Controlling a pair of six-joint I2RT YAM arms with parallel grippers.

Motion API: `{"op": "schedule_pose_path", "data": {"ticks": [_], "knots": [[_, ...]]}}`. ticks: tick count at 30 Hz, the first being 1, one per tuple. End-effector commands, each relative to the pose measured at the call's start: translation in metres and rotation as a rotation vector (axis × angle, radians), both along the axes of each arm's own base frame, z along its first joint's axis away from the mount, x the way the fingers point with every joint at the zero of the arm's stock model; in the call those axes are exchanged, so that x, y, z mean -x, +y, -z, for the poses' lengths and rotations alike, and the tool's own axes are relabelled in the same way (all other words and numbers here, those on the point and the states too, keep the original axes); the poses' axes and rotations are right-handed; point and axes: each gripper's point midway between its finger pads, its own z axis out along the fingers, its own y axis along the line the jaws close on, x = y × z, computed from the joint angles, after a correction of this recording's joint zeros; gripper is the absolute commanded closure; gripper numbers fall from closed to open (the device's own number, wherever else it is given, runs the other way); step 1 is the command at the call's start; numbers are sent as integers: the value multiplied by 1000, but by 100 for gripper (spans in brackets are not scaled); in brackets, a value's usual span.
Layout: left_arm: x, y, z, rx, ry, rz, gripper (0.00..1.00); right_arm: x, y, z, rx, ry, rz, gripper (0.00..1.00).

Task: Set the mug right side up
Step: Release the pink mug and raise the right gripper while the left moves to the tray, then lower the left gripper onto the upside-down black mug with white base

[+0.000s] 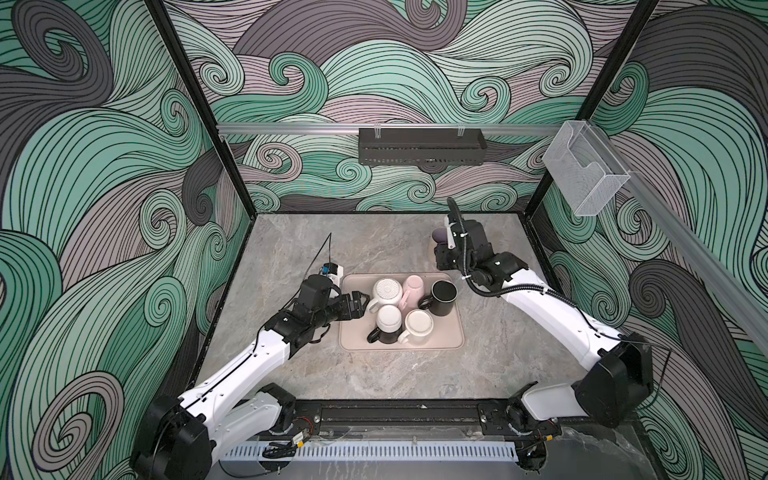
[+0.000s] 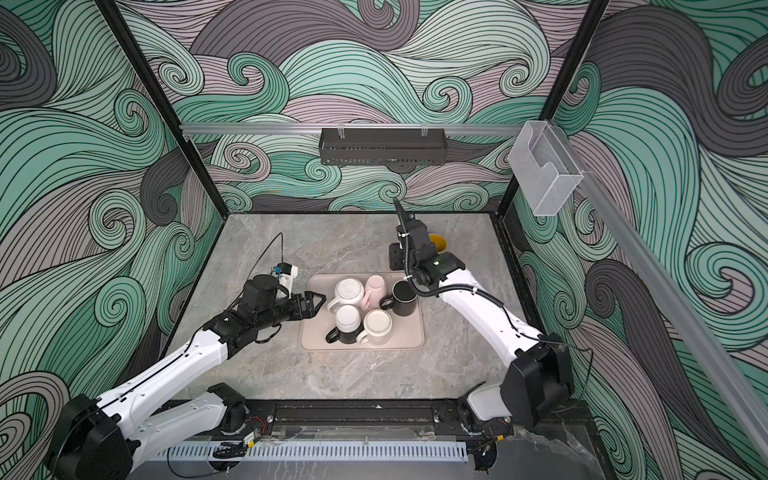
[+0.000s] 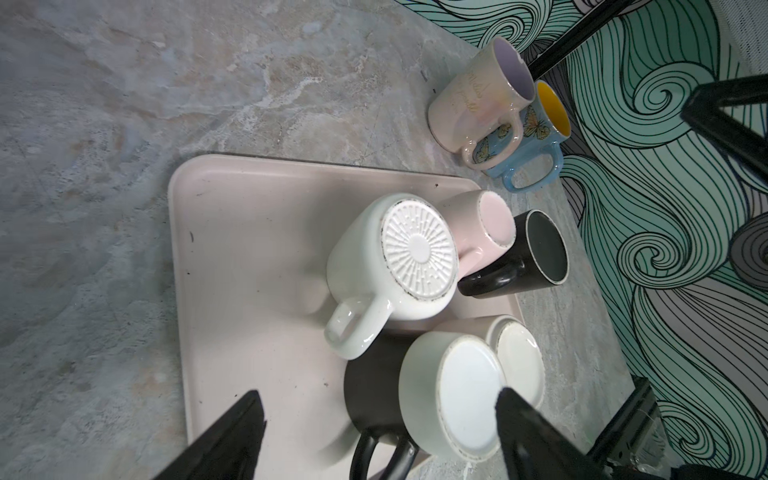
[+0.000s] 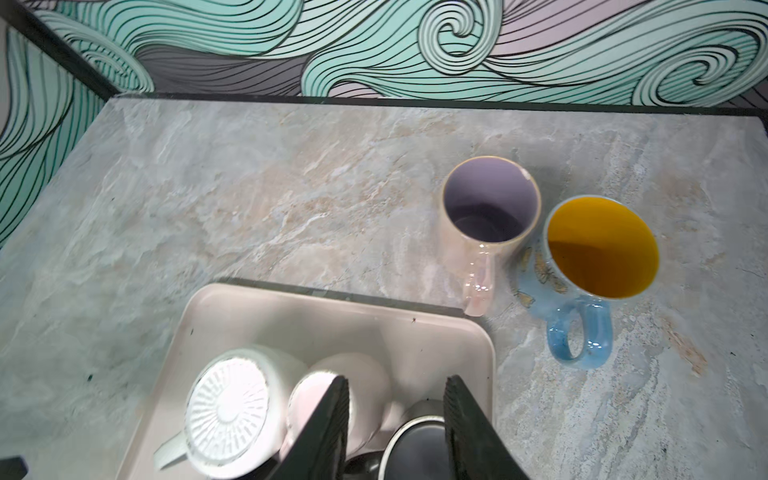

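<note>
1. The marble-patterned tabletop point(image 1: 311, 257) carries everything; both arms reach in from its near edge.
2. A pale beige tray point(image 1: 444, 337) lies near the middle of the tabletop, with five mugs bunched towards its right half.
3. The left gripper point(image 1: 365, 302) hangs over the tray's left side, close to the white mug's handle. Its jaws are spread wide and grip nothing. In the left wrist view its fingers point(image 3: 232, 440) frame the black mug with the white base.
4. The right gripper point(image 4: 399, 381) hovers above the tray's far right corner, slanting down. Its fingers point(image 4: 328, 428) stand partly apart with nothing pinched; the tray and the upright black mug's rim show through the gap.
5. A white mug with a ribbed base point(image 1: 386, 291) stands upside down at the far left of the group.
6. An upright black mug point(image 1: 444, 296) stands at the far right, mouth up.
7. A black mug with a white base point(image 1: 388, 321) stands upside down at the near left.
8. A cream mug point(image 1: 418, 325) stands upside down just beside it on the right.
9. A pink mug point(image 1: 414, 284) stands upside down between the ribbed white mug and the upright black one.
10. Off the tray, beyond its far right corner, a peach mug with a lavender inside point(image 4: 490, 195) and a blue butterfly mug with a yellow inside point(image 4: 598, 245) stand upright, side by side.
</note>
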Motion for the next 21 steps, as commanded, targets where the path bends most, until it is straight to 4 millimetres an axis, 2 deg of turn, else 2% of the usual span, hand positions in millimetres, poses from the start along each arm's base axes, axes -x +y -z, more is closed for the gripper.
{"op": "schedule_pose_path", "data": {"ticks": [1,6,10,16,21], "knots": [[3,9,8,-80,7,-7,16,23,9,-7,41,-13,-61,61],[16,8,16,-125,33,23,26,53,27,-8,35,-6,-143,61],[37,9,22,-207,47,44,42,67,29,-3,46,28,-165,61],[66,5,30,-289,78,125,41,67,20,-2,102,18,-150,61],[75,-12,35,-332,57,223,41,67,22,0,91,19,-154,61]]}}
